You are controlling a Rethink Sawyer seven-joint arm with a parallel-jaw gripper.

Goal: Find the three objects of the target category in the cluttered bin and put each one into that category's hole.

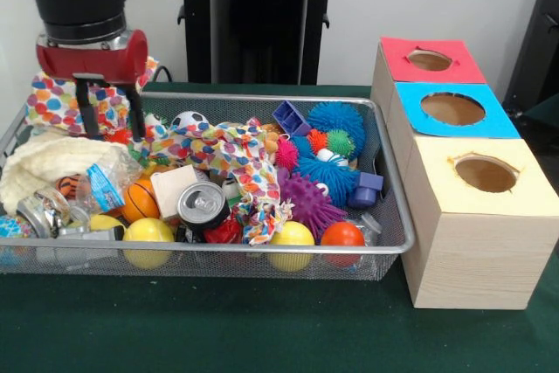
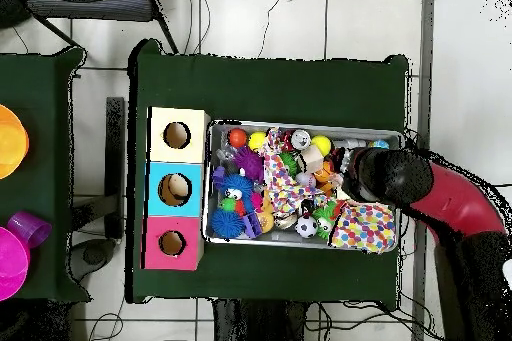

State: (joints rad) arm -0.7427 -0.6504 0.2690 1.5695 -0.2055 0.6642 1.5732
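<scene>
The silver wire-mesh bin lies on the green table, full of mixed toys; in the overhead view the bin lies right of the boxes. The hole is in the red top of the farthest wooden box, and shows in the overhead view. My gripper hangs over the middle of the bin's left end, open and empty, its fingertips above a cream knitted cloth. In the overhead view the arm's wrist hides the fingers.
In the bin lie blue spiky balls, a purple spiky ball, yellow balls, an orange ball, a soda can, a wooden block and a soccer ball. Blue-topped and yellow-topped boxes stand beside the red one.
</scene>
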